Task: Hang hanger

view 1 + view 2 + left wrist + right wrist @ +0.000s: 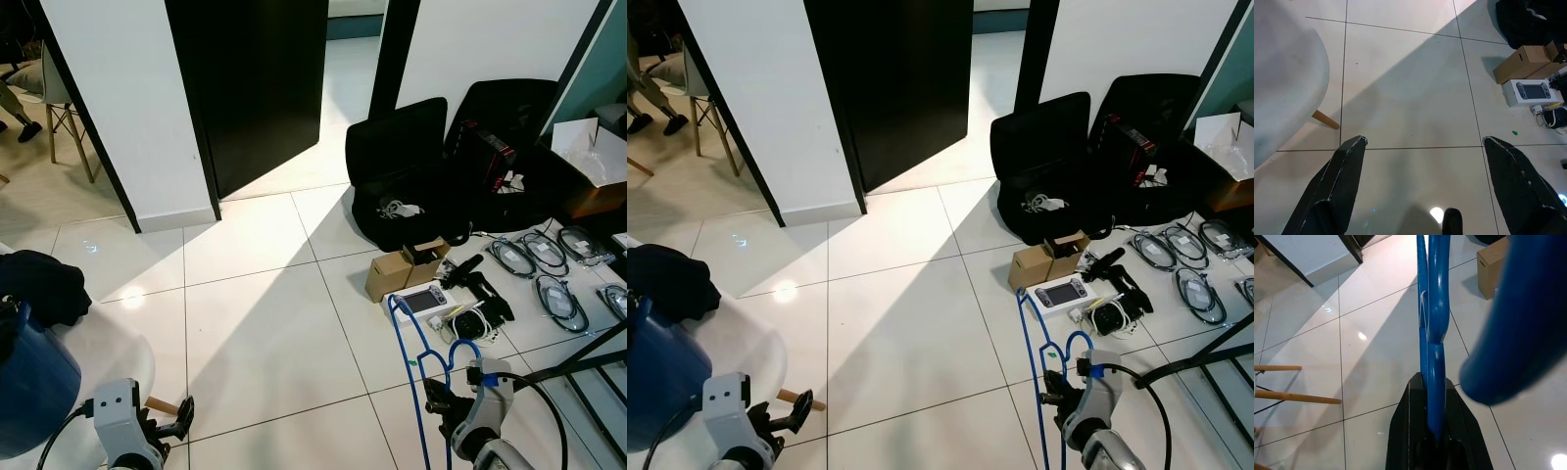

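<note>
Right end effector (1050, 399) grips blue hanger (416, 357); left end effector (1422, 188) open. Keep hook upright approaching any rail.

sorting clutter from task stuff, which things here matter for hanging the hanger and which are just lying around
Job: blue hanger, clamped in the right gripper; left gripper, open over bare tile.

Lying about: cardboard box, black bags, coiled cables, white chair.
</note>
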`<state>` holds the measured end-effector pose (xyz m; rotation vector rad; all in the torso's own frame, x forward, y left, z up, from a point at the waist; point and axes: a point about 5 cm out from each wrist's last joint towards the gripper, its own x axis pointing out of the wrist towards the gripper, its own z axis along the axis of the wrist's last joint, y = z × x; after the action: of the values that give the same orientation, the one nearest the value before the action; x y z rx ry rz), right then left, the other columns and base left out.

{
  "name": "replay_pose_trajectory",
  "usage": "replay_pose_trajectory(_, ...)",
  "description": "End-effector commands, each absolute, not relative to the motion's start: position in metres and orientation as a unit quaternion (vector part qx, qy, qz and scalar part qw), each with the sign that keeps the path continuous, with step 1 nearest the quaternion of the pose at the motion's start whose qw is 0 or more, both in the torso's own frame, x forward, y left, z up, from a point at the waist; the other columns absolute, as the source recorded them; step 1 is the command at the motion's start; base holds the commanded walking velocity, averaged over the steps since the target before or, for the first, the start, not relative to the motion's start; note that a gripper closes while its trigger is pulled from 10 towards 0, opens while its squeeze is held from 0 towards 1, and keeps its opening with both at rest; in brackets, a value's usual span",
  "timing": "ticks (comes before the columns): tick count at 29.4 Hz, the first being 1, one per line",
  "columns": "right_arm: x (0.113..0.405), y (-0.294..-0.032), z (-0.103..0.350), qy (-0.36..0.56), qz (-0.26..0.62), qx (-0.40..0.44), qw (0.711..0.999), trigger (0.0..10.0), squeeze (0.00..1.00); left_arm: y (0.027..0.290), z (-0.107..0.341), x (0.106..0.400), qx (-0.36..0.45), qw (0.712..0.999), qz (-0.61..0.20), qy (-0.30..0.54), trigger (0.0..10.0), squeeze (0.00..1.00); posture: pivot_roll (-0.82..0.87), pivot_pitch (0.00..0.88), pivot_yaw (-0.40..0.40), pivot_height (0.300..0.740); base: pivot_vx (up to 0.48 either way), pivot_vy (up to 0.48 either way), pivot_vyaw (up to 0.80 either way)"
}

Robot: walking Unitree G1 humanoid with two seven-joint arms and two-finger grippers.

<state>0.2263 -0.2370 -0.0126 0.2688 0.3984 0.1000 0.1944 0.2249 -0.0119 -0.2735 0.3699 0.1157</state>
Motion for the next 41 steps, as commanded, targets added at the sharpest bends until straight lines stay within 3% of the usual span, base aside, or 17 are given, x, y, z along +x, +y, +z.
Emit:
replay_pose_trajectory(1,0.224,-0.239,-0.014,0.199,0.048,0.134,0.969,10.0,0.00,0.229,-0.016,0.188,-0.135,0.970,0.064,0.192,10.0,0.00,-0.05,0.125,-0.009,0.740,0.000,0.000,0.00)
replay_pose_trajectory(34,0.226,-0.239,-0.011,0.192,0.043,0.135,0.971,10.0,0.00,0.227,-0.007,0.189,-0.133,0.973,0.063,0.180,10.0,0.00,-0.03,0.131,-0.006,0.740,0.000,0.000,0.00)
replay_pose_trajectory(41,0.248,-0.240,0.007,0.153,0.036,0.100,0.982,10.0,0.00,0.251,-0.007,0.196,-0.107,0.974,0.100,0.171,10.0,0.00,0.00,0.112,-0.008,0.740,0.000,0.000,0.00)
